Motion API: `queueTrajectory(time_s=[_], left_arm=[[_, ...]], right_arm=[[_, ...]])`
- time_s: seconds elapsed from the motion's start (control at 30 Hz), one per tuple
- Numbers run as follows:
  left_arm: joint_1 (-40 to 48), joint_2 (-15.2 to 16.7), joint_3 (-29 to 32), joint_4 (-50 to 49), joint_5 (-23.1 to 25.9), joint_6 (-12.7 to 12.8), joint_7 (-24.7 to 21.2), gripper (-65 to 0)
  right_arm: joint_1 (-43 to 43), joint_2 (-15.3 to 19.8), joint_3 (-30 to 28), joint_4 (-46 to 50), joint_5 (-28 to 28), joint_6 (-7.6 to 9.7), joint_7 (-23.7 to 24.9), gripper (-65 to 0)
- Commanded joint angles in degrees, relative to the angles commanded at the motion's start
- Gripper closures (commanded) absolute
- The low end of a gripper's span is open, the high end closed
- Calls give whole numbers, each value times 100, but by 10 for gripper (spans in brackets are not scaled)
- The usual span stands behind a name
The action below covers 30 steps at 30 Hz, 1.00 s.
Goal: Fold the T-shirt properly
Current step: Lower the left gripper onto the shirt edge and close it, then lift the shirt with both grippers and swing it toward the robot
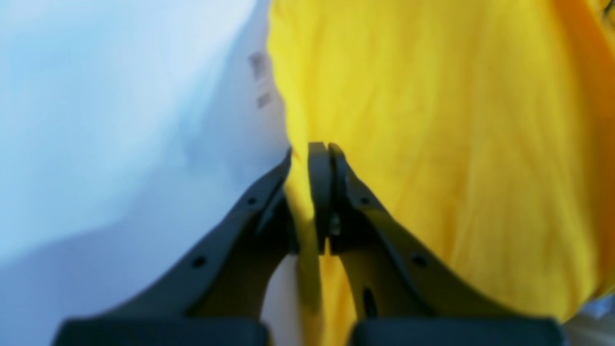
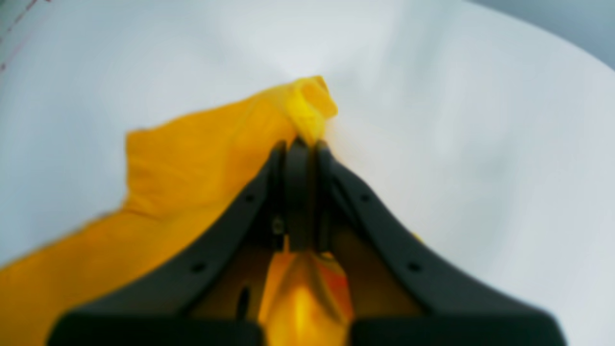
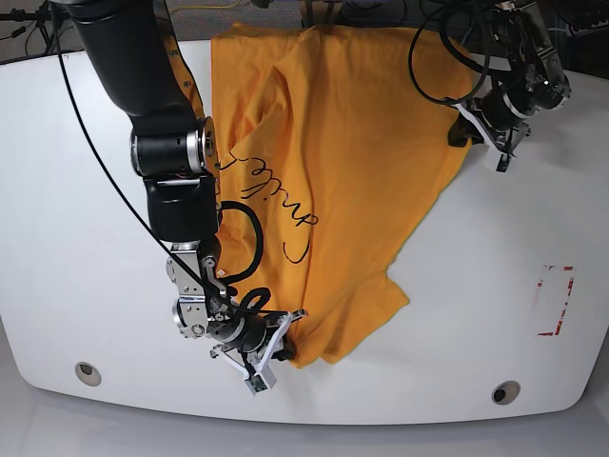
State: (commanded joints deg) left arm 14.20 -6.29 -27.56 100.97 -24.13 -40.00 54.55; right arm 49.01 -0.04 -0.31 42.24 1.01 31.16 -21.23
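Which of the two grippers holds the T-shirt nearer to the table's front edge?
The right gripper, pinching the T-shirt low on the base view's left; the left gripper grips it far back.

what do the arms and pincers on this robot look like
Both arms are black, built of thick cylindrical segments with silver metal rings at the joints. Loose black cables loop alongside them. The left pincer and right pincer each have two dark matte curved fingers with small round holes, tapering to flat tips. A white wrist mount sits behind each pincer.
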Motion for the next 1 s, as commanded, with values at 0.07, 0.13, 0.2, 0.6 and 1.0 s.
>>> queueTrajectory(time_s=[0.07,0.13,0.2,0.6,1.0], left_arm=[[-211,-123,-149,308,-9,0,334,0],[-448,-167,-246,413,0,0,580,0],[-712,-211,-325,431,0,0,765,0],[-2207,-967,-448,440,0,0,1407,0],[-3393,-1336,-237,448,9,0,1468,0]], right_arm=[[-44,0,-9,237,0,0,-132,0],[-70,0,-18,378,0,0,-185,0],[-70,26,-18,501,0,0,-220,0],[44,299,-26,686,-9,9,-220,0],[290,615,-26,686,-9,26,-211,0]])
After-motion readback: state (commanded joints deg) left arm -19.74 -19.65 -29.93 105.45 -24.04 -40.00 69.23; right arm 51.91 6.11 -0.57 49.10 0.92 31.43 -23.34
